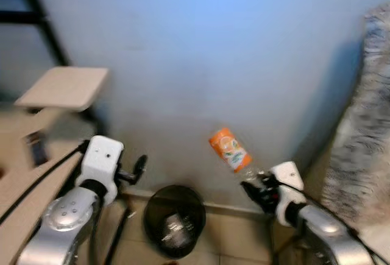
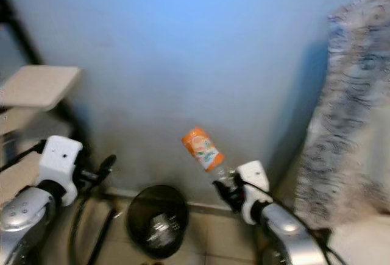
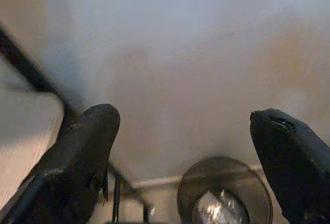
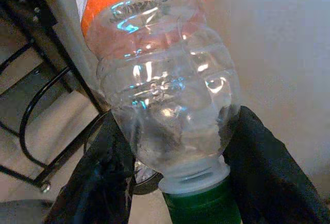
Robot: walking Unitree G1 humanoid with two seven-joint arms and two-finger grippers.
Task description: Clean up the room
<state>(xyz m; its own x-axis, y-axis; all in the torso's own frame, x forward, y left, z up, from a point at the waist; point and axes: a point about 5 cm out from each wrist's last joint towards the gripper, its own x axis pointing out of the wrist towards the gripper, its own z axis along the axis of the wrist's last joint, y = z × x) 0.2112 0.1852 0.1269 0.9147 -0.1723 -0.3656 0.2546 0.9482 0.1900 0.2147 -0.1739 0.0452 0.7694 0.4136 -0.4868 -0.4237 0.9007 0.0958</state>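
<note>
Bottle: empty clear plastic with an orange label, held neck-down in the air before the wall, above and right of the bin's rim.
Right gripper: pinching the bottle's shoulder, just above the green cap.
Left gripper: fingers spread, empty, above and left of the bin.
Handling: probably light, slippery, crushable; neck stiffest, best hold.

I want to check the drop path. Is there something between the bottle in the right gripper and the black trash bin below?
Nothing visible blocks it. The right gripper holds the plastic bottle near its green-capped neck, in open air before the blue wall. The black bin stands on the floor, lower and to the robot's left, its mouth open.
</note>
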